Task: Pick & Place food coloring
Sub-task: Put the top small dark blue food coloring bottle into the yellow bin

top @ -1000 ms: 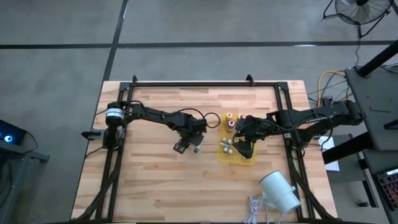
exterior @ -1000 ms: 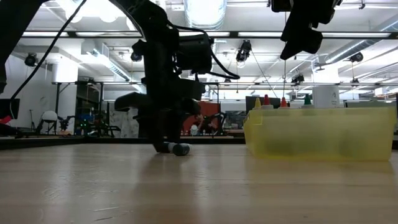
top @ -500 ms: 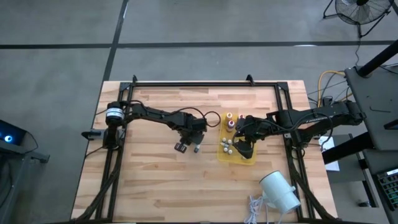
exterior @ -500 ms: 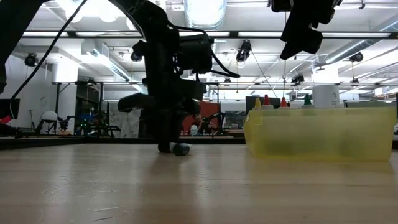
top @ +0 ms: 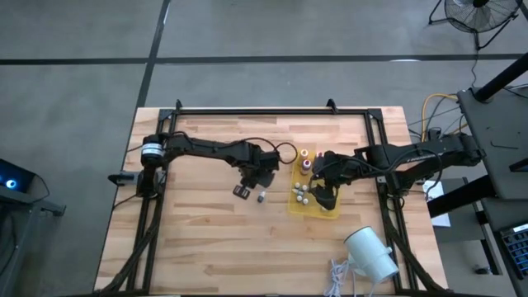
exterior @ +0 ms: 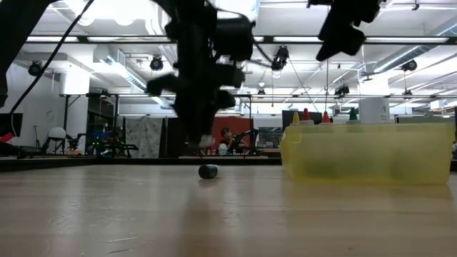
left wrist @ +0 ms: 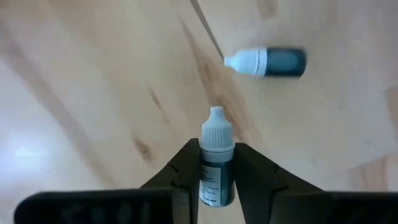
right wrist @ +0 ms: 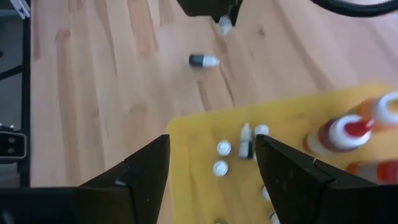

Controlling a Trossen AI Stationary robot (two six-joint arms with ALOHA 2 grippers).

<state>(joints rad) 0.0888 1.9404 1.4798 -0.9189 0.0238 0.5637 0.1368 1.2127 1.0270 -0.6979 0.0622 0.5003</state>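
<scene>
Item: left claw point(left wrist: 216, 171). A second ago it stood low over the desk point(top: 206, 239) with its fingers spread round a small vial; now we find it lifted off the wood, fingers pinching that vial point(left wrist: 216, 163) by its dark body, whitish cap pointing away from the wrist. In the low view the arm is blurred, so we judge it to be in mid-lift.

Item: second vial point(left wrist: 266, 62), dark body, white cap. It lies on its side on the bare desk near the middle, just beside the lifted claw and unmoved over the last second.

Item: yellow tray point(top: 330, 211), toward the right edge of the desk. It holds several small white-capped vials point(right wrist: 222, 148) and taller bottles with red and orange tops point(right wrist: 348, 132).

Item: right claw point(right wrist: 211, 163). It hangs over the tray, fingers spread, holding nothing, unchanged.

Reading: we take the grasp as made; the carry to the tray is still to come, and the lying vial waits after it.
</scene>
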